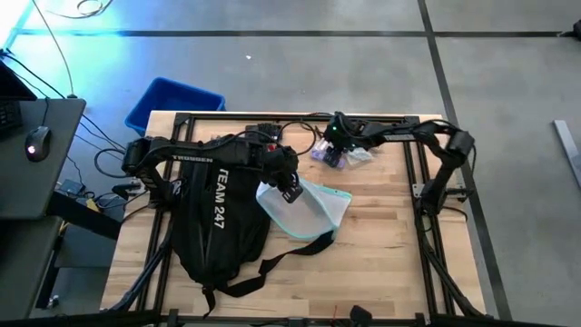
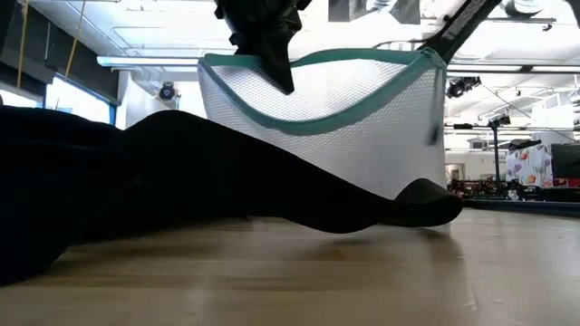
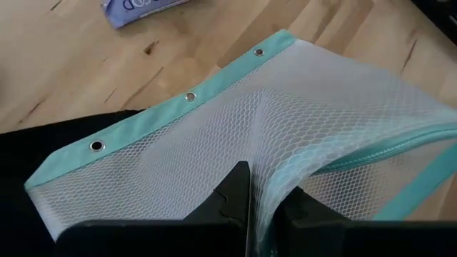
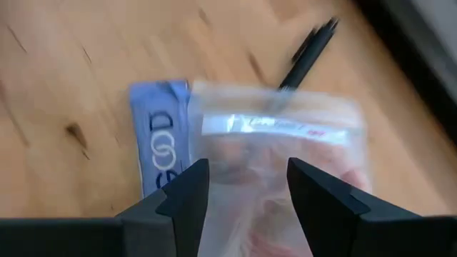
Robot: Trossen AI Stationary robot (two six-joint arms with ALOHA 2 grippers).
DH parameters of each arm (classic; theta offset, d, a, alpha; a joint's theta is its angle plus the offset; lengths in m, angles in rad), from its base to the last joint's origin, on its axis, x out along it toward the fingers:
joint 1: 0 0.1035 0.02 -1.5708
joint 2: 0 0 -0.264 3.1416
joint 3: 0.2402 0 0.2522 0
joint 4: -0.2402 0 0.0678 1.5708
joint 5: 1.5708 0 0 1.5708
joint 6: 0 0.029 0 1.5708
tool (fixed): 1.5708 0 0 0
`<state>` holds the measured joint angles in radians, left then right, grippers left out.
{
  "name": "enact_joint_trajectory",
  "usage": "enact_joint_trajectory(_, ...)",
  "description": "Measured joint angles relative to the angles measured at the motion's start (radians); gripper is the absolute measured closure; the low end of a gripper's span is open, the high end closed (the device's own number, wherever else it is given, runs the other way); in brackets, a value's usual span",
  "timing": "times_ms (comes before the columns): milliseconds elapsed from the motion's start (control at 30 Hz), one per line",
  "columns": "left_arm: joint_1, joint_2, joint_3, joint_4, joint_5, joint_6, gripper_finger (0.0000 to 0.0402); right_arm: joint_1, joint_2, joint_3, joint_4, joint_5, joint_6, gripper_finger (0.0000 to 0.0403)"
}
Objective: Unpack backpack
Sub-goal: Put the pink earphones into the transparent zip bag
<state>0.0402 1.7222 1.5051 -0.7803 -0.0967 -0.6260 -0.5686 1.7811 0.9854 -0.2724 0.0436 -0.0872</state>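
Mesh pouch lifted out of the backpack, more unpacking possibly left

My left hand [image 3: 260,214] is pinched tight on a white mesh pouch [image 1: 307,211] with a teal binding and small metal eyelets, holding it up just right of the backpack [image 1: 216,218], which lies flat and slack on the left half of the tabletop [image 1: 381,245], black fabric with white lettering and long straps trailing toward the near edge. My right hand [image 4: 246,189] hovers at the far side with its fingers partly apart over a clear zip bag [image 4: 285,157] that lies on a flat blue packet [image 4: 161,153], a black pen [image 4: 307,50] beside them; I judge these are already unpacked. The pouch is not yet set down, and I cannot tell whether the backpack still holds anything.
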Motion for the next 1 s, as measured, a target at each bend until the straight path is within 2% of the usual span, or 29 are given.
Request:
enact_joint_trajectory(67, 0.004, 0.0, 0.0, 0.0, 0.002, 0.002, 0.0401, 0.0, 0.017, 0.003, -0.008, -0.001, 0.0, 0.0239)
enact_joint_trajectory(133, 0.005, 0.0, 0.0, 0.0, 0.003, 0.002, 0.0401, 0.001, 0.018, 0.002, -0.01, 0.008, 0.008, 0.0268)
enact_joint_trajectory(267, 0.006, 0.0, 0.0, 0.0, 0.001, 0.002, 0.0401, 0.002, -0.015, 0.0, -0.043, 0.007, 0.026, 0.0374)
enact_joint_trajectory(300, 0.006, 0.0, 0.0, 0.0, -0.002, 0.0, 0.0401, 0.002, -0.033, 0.0, -0.052, 0.006, 0.025, 0.0387)
enact_joint_trajectory(500, 0.005, 0.0, 0.0, 0.0, -0.061, -0.061, 0.0401, 0.031, -0.256, 0.0, -0.167, 0.005, 0.061, 0.0401)
enact_joint_trajectory(700, 0.005, 0.015, 0.0, 0.042, -0.122, -0.088, 0.0401, 0.124, -0.539, 0.0, -0.364, -0.088, 0.096, 0.0403)
enact_joint_trajectory(867, 0.012, 0.1, 0.0, 0.147, -0.111, -0.079, 0.0401, 0.263, -0.736, 0.0, -0.408, -0.212, 0.191, 0.0403)
enact_joint_trajectory(1000, 0.036, 0.175, -0.001, 0.301, -0.037, -0.08, 0.0401, 0.401, -0.82, 0.0, -0.405, -0.299, 0.327, 0.0403)
